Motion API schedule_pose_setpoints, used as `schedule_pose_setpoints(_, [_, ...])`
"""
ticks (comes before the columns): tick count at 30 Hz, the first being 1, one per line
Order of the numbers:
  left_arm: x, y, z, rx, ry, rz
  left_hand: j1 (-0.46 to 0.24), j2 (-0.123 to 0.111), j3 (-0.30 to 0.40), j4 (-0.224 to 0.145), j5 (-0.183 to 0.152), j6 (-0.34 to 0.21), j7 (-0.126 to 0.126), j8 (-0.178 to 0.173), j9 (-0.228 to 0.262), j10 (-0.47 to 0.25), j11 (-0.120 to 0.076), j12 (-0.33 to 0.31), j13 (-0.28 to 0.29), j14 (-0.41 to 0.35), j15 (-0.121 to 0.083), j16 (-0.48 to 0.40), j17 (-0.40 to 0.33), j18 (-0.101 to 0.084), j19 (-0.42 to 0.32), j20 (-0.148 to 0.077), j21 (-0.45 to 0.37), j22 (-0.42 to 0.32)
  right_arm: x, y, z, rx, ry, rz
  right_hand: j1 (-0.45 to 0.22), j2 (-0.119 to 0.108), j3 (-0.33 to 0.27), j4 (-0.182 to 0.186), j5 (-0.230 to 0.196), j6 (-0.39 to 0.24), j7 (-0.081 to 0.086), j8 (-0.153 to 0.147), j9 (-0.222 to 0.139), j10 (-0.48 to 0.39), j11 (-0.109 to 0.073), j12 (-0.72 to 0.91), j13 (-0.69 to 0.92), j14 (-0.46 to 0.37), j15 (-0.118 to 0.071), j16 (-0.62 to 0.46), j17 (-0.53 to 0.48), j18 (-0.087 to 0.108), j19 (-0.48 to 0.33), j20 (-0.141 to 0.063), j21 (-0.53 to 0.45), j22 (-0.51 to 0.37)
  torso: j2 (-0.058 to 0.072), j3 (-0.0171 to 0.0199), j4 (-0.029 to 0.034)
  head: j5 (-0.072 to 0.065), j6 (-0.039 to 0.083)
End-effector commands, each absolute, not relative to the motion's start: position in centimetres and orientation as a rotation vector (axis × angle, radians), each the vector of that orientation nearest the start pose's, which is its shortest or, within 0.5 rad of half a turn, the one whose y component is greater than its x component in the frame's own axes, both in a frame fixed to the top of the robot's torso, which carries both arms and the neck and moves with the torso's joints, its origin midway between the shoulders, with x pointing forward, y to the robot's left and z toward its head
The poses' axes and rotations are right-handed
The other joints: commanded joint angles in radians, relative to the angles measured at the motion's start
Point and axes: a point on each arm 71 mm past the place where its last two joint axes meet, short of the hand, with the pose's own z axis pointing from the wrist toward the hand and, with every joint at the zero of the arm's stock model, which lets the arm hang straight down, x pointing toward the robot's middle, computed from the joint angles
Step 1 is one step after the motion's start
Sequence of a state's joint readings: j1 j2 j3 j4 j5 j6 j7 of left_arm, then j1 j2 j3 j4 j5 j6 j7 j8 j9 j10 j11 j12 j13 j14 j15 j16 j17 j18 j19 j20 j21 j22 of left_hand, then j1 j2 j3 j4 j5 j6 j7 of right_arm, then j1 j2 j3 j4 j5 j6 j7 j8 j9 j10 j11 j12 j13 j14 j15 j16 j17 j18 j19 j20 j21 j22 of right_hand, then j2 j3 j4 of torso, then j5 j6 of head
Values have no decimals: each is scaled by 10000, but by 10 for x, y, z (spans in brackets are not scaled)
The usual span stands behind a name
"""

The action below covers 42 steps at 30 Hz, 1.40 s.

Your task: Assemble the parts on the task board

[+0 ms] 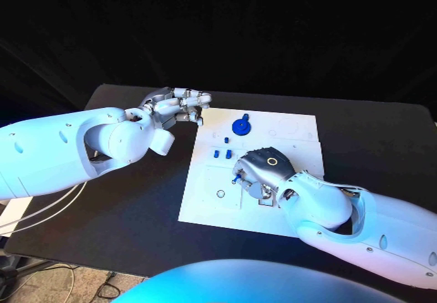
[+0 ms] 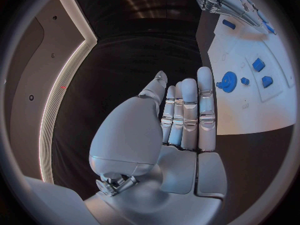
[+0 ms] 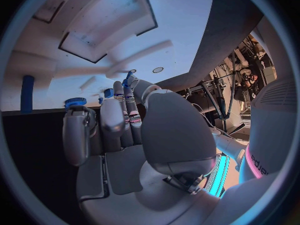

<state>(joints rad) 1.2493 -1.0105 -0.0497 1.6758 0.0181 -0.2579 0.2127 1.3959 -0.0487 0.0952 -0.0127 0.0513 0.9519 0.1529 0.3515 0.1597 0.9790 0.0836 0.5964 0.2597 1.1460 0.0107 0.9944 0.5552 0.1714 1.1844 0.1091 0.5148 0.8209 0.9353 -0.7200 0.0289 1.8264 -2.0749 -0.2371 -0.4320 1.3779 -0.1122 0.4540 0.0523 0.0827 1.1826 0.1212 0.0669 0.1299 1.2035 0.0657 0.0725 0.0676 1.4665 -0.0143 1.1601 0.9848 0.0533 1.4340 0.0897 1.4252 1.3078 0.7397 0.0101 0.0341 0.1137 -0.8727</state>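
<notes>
The white task board (image 1: 296,136) lies in the middle of the black table. A blue gear (image 1: 241,125) stands near its far edge, with two small blue parts (image 1: 222,153) side by side closer in. My right hand (image 1: 265,166) hovers low over the board's middle, fingers curled, pinching a small blue part (image 1: 236,179) at its fingertips; the same part (image 3: 129,77) shows in the right wrist view. My left hand (image 1: 177,104) hangs at the board's far left corner with its fingers straight and side by side, holding nothing. The left wrist view shows that hand (image 2: 184,120) beside the gear (image 2: 227,81).
The board (image 3: 169,10) has shallow rectangular recesses (image 3: 106,30) and a small round hole (image 1: 220,193) near its left edge. Bare black table (image 1: 136,189) lies to the board's left and on the right (image 1: 383,145).
</notes>
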Motion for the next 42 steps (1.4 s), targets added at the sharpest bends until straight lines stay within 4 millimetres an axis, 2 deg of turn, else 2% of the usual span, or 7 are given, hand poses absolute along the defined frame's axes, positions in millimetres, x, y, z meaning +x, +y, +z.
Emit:
schedule_pose_setpoints(1, [463,239,-158,-11807,15787,-15242,65,63,2,-39,-24,-71,-9,34,-14,-83,-19,-14,-9,-2,-20,-35,-15,113,-6,32,-35,-15,366,-69,-224,-5637,15496,5894,-120,-9,-28,-3,9,33,-8,62,17,38,19,-5,0,173,-6,11,-5,2,43,16,59,383,0,2,-6,-2,1])
schedule_pose_setpoints(27, [463,239,-159,-11755,15836,-15230,67,61,-6,-41,-23,-76,-7,36,-16,-86,-17,-14,-13,1,-19,-39,-21,113,-1,33,-43,-23,368,-69,-228,-5782,15797,5688,-124,5,-23,3,10,38,-14,64,19,44,15,-3,0,173,-7,9,-10,-1,51,15,67,396,1,-9,8,5,1])
schedule_pose_setpoints(42, [463,238,-159,-11761,15867,-15229,67,61,-6,-41,-23,-76,-7,36,-16,-86,-17,-14,-13,1,-19,-39,-21,113,-1,33,-43,-23,366,-66,-228,-5800,15750,5796,-129,13,-21,8,9,41,-18,64,21,47,12,-4,0,172,-10,6,-19,1,47,14,61,388,-2,0,1,2,1])
